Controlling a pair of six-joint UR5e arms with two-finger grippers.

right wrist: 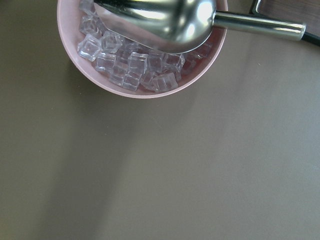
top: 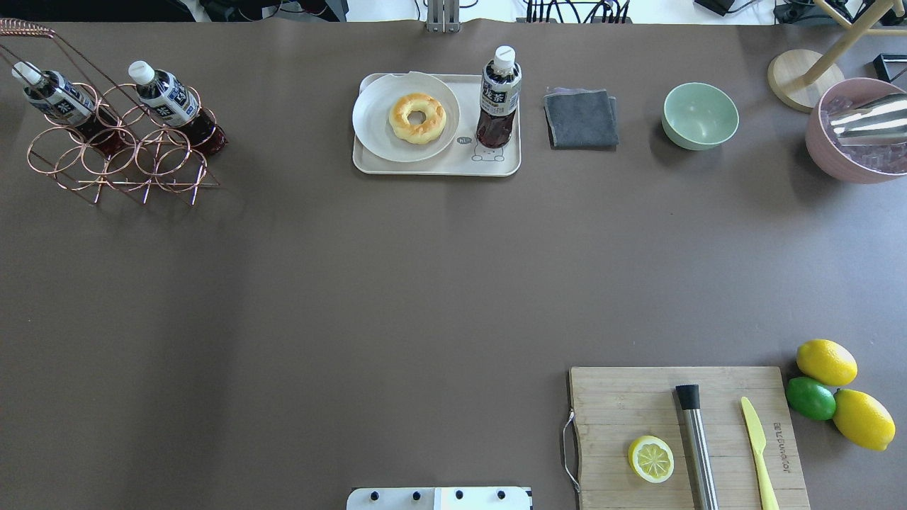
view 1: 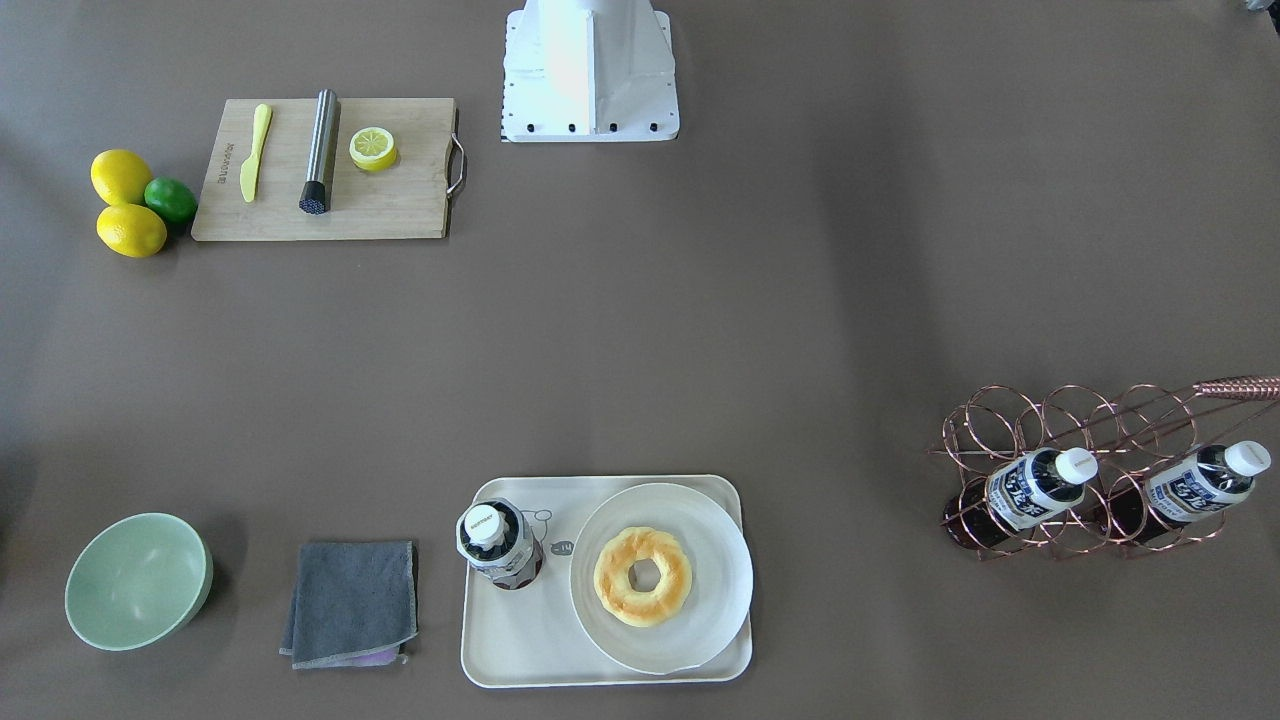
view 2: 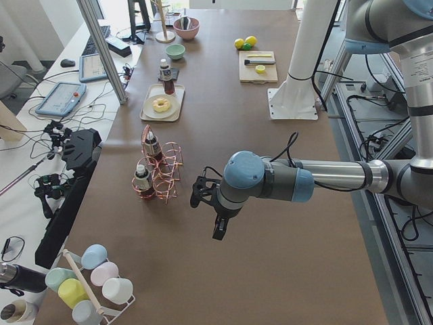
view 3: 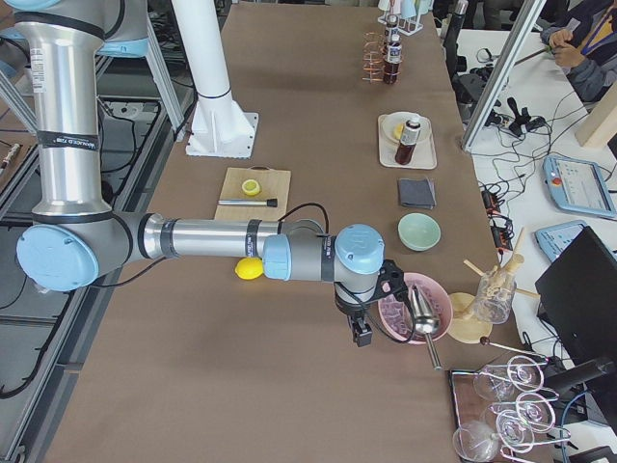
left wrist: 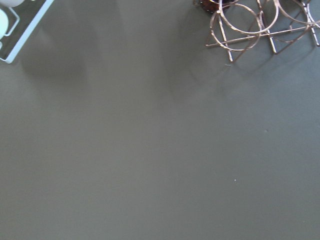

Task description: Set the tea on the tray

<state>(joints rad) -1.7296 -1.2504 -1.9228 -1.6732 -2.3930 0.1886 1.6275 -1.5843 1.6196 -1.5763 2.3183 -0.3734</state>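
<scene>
Far left in the overhead view: a copper wire rack with two spare bottles slanted in its rings. Next, toward the middle: the tray, carrying a round plate with a doughnut on its left part and the tea upright on its right part, base inside the rim, just beside the plate and above the drawn bear. Judged as already placed; untouched by either gripper. Further right: a folded grey cloth, a green bowl, a pink bowl of ice. As for handling: probably light to middling in weight while full, stiff at cap and shoulder, slightly yielding at the labelled wall, smooth and a little slippery, tall and narrow and so easy to tip; not fragile. Best taken across the labelled body, about mid-height, with a modest squeeze. Left gripper above bare tabletop near the rack, right gripper by the ice bowl, both well apart from the tea; both wide open and empty.
</scene>
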